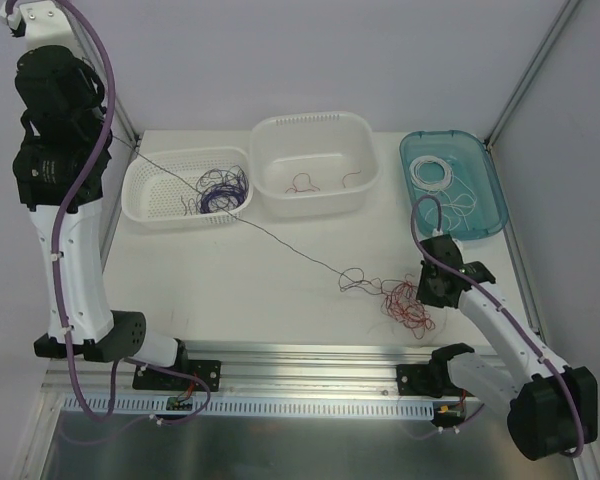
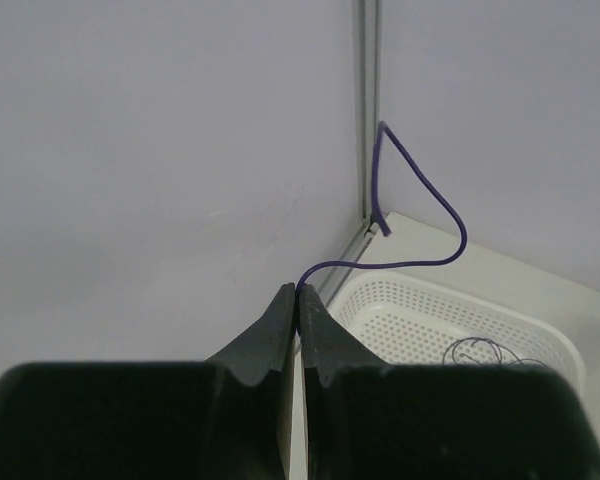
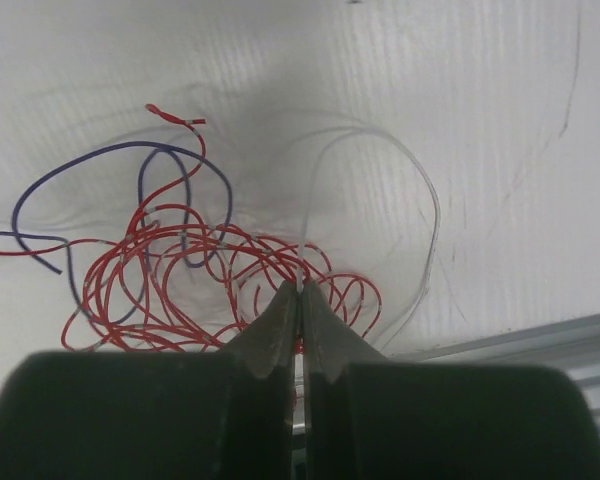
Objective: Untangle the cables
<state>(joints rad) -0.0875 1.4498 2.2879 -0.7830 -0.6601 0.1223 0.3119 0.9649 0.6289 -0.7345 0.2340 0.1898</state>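
A tangle of red cables lies on the table at the front right, with a few purple strands mixed in. My left gripper is raised high at the far left and shut on a thin purple cable. That purple cable runs taut across the table down to the tangle. My right gripper sits low at the tangle's edge, shut on a thin white cable that loops away to the right. Red loops lie right in front of its fingertips.
At the back stand a perforated white basket holding purple wires, a white tub holding a few red wires, and a teal tray holding white wires. A metal rail borders the near edge.
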